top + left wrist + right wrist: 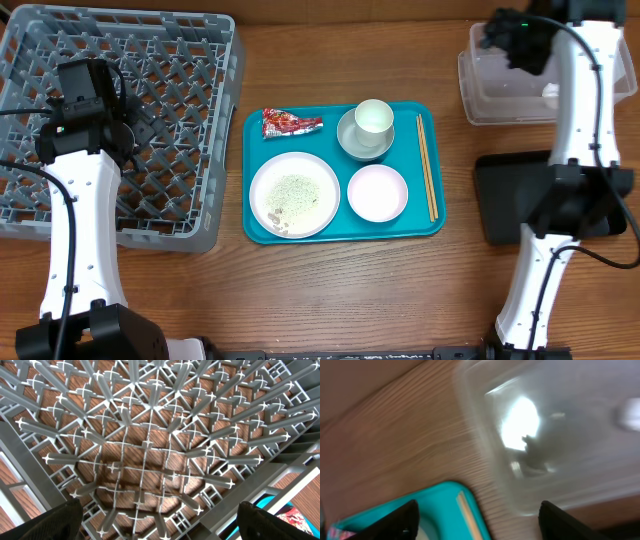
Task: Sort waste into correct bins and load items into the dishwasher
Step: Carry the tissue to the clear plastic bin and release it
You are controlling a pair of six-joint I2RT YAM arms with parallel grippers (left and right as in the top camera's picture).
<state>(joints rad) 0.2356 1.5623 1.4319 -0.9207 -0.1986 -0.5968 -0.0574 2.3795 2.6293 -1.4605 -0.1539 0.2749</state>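
On the teal tray, a red snack wrapper [290, 122] lies at the back left. A white plate [295, 193] carries pale food crumbs [290, 190]. A small cup [373, 116] stands in a greyish bowl [350, 143], and a second white bowl [377, 193] sits in front. A white tissue [551, 92] lies in the clear tub [500, 95]. My right gripper [507, 42] hangs open and empty over the tub's left end [479, 512]. The black bin [500, 200] is nearer. My left gripper [140, 130] is open and empty above the grey dish rack [180, 60], its lattice [150, 435] filling that wrist view.
Wooden chopsticks [427, 165] lie along the right side of the teal tray [430, 225]. The right wrist view is blurred and shows the tub [560, 435], the tray corner [445, 505] and a chopstick [467, 515]. The right arm crosses over the black bin.
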